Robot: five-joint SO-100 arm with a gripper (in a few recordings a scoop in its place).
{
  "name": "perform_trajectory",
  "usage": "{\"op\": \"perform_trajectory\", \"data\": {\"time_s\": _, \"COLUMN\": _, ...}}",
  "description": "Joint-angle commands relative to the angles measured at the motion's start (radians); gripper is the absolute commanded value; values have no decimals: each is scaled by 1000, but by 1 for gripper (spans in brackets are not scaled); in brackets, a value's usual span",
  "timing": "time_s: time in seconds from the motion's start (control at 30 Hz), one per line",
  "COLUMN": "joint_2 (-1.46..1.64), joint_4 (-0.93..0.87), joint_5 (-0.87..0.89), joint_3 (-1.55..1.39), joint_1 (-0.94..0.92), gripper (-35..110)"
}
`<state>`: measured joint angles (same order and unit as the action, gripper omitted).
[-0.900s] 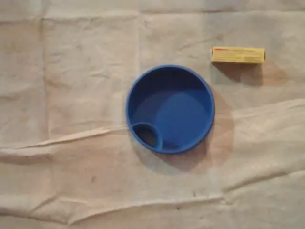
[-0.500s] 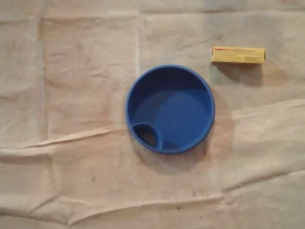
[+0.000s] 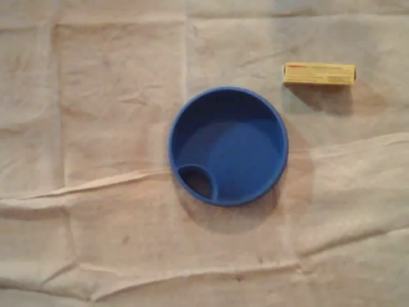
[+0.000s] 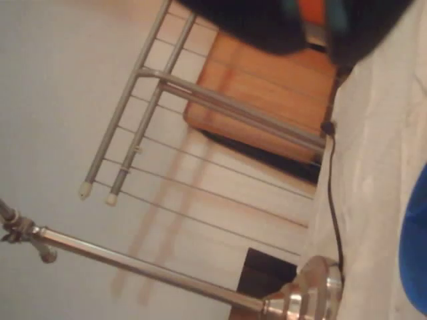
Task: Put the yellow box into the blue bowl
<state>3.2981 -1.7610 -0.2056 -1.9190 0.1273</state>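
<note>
1. In the wrist view, the gripper (image 4: 293,23) is a dark, blurred mass along the top edge, with an orange patch and a teal streak on it. It is cut off by the frame, so I cannot tell how far its jaws are open or whether it holds or touches anything.
2. In the overhead view, the yellow box (image 3: 319,73) lies flat on a creased beige cloth (image 3: 96,128), toward the upper right. Its long side runs left to right and there is a red mark at its left end. The printing on it is too small to read.
3. The blue bowl (image 3: 172,137) sits near the centre of the overhead view, below and to the left of the box and apart from it. It is round and has nothing loose in it. A small oval pocket (image 3: 197,181) sits inside its lower-left rim.
4. The wrist view lies on its side. The cloth fills its right side, and a blurred sliver of the blue bowl (image 4: 415,247) is cut off at the lower right edge.
5. A metal stand (image 4: 133,263) has its round base (image 4: 313,293) at the cloth's edge, with a black cable (image 4: 331,200) running beside it.
6. Beyond are a wire rack (image 4: 200,133) and a wooden board (image 4: 267,93), both soft in focus.
</note>
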Motion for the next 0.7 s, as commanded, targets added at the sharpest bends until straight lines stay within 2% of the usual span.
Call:
{"op": "perform_trajectory", "data": {"time_s": 0.0, "joint_2": 34, "joint_4": 6, "joint_5": 6, "joint_3": 15, "joint_1": -3, "gripper": 0}}
{"op": "perform_trajectory", "data": {"time_s": 0.23, "joint_2": -9, "joint_4": 8, "joint_5": 2, "joint_3": 9, "joint_1": -2, "gripper": 0}}
{"op": "perform_trajectory", "data": {"time_s": 0.67, "joint_2": -543, "joint_4": 8, "joint_5": 12, "joint_3": 18, "joint_1": -2, "gripper": 0}}
